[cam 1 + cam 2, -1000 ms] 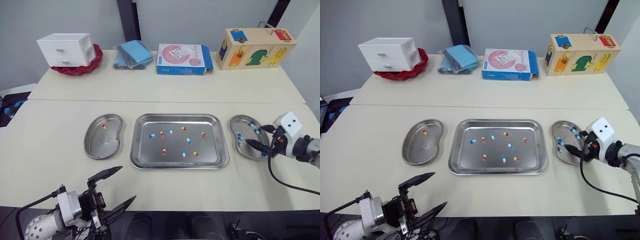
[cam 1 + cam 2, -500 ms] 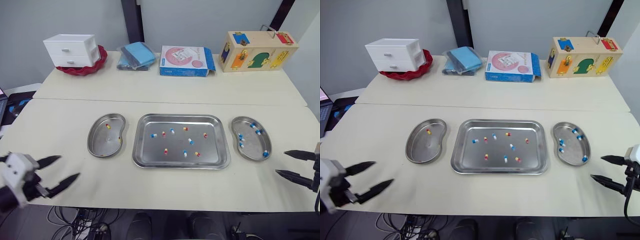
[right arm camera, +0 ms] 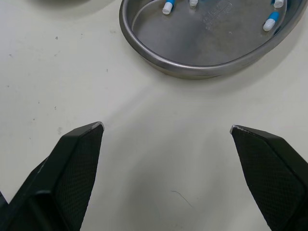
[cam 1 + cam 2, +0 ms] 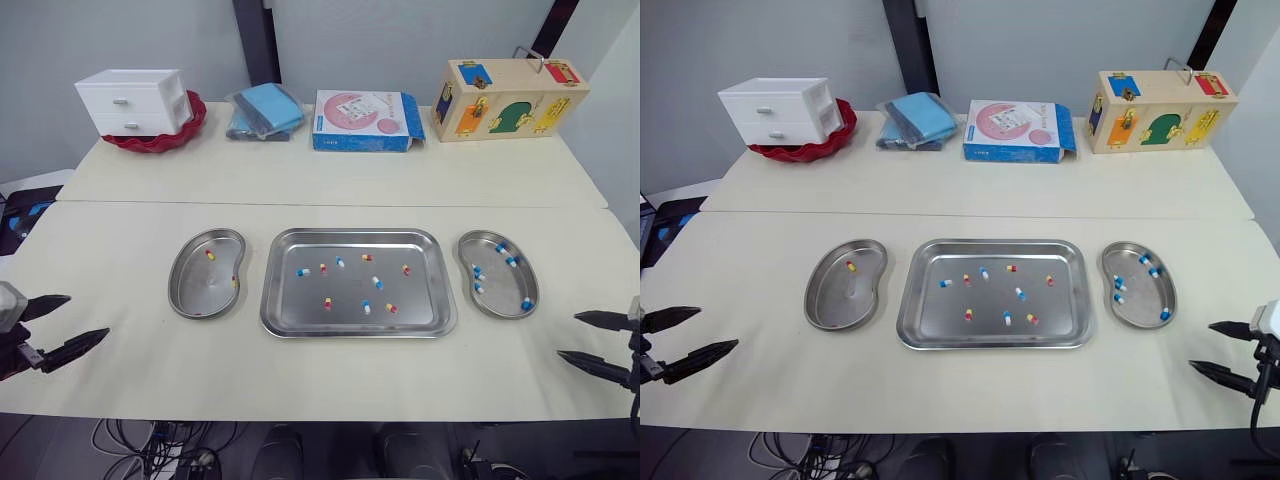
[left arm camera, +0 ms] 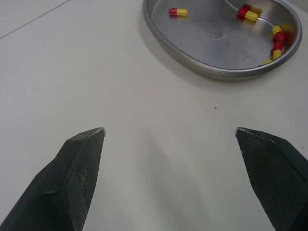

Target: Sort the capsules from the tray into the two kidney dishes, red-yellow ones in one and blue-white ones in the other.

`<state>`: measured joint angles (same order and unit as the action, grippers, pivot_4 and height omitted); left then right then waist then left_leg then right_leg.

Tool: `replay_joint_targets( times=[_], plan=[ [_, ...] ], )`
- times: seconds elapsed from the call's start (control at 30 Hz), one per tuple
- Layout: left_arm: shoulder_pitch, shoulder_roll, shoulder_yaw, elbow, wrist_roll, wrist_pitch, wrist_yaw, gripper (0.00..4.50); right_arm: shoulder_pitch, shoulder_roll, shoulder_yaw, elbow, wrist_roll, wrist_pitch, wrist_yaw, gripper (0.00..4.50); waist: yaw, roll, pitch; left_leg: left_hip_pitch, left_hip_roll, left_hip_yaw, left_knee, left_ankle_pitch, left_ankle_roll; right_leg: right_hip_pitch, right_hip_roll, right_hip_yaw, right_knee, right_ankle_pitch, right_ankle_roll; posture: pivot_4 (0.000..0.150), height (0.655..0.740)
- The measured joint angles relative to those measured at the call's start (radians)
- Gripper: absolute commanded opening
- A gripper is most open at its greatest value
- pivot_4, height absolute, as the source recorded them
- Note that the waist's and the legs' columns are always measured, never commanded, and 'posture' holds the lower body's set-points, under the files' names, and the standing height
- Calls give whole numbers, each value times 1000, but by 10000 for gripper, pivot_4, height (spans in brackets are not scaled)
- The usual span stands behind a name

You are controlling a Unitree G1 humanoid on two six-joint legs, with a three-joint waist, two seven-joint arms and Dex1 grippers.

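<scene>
Left arm: the left end effector [image 4: 88, 314] hovers at the lower left of the frame over the cream worktop [image 4: 130, 250], black fingers spread wide, nothing between them.
Right arm: the right end effector [image 4: 567, 335] sits at the lower right edge, also wide apart and empty.
Tray: the rectangular stainless-steel tray [image 4: 420, 300] lies at the centre of the frame, with red-yellow capsules [image 4: 327, 303] and blue-white capsules [image 4: 377, 283] scattered across its floor.
Dishes: the left kidney-shaped steel dish [image 4: 195, 285], just left of the tray, holds a few red-yellow ones. The right kidney-shaped steel dish [image 4: 500, 285], just right of it, holds several blue-white ones.
Progress: judging by the nine or so pieces in the tray, the sorting is only partly done.
Shapes and surfaces: the capsules are small, smooth and rounded at both ends. The tray and dishes are polished metal with raised, curved rims. The worktop is matt and flat.
Slip risk: a glossy capsule on polished steel will likely roll or squirt out from pointed fingertips if pinched off-centre (the tray rim should at least contain it).
Mix-up risk: near the tray's upper left and lower middle, opposite colours lie close together, so a broad approach could nudge or pick up the wrong one.
Carry risk: a weak pinch could drop a capsule on the worktop between tray and dish.
</scene>
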<state>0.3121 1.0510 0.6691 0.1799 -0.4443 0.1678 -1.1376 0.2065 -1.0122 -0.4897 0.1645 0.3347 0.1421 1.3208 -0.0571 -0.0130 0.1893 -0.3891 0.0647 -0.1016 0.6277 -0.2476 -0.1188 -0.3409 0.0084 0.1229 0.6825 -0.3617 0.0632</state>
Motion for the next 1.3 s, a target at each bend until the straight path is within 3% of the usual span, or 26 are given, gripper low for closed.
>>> replay_joint_targets(
  times=[0.23,0.43,0.7,0.77,0.87,0.93,1.07,1.3],
  plan=[
    [-35,-8,-8,15,16,-29,-39,45000,0,-1,1,3,0,1,7,44581,1,0,0,0,0,0,0,0,0,0,0,0,0,0,0,1500,7400],
    [-58,-103,-9,10,11,-135,-58,45000,3,-2,-3,-64,43,55,15,44581,0,0,0,0,0,0,0,0,0,0,0,0,0,0,0,1500,7400],
    [22,-329,-57,-179,-45,-260,-84,45000,-84,13,76,-428,181,249,-71,44581,2,0,-1,-1,0,-1,1,0,0,1,0,0,0,0,0,1500,7400],
    [61,-386,-85,-240,-61,-274,-79,45000,-145,28,141,-502,203,301,-114,44581,4,-1,-1,-1,0,-1,2,0,0,2,-1,0,0,1,1,1500,7400],
    [117,-574,-189,-368,-82,-362,-70,45000,-354,100,309,-603,231,398,-209,44581,1,-1,-1,0,0,0,3,0,0,2,-1,1,0,2,2,1500,7400],
    [152,-635,-233,-411,-83,-405,-60,45000,-463,143,403,-626,235,459,-255,44581,3,-4,-2,-1,1,-3,3,0,0,2,1,-2,0,2,1,1500,7400],
    [194,-705,-307,-460,-72,-478,-30,45000,-703,249,602,-619,192,578,-348,44581,11,-4,-2,-1,0,-5,3,0,0,2,0,-3,0,2,1,1500,7400],
    [226,-791,-359,-470,-65,-557,56,45000,-969,463,878,-395,39,656,-420,44581,9,-4,-3,-5,0,-5,3,0,0,-4,0,-3,1,3,0,1500,7400]
  ],
)
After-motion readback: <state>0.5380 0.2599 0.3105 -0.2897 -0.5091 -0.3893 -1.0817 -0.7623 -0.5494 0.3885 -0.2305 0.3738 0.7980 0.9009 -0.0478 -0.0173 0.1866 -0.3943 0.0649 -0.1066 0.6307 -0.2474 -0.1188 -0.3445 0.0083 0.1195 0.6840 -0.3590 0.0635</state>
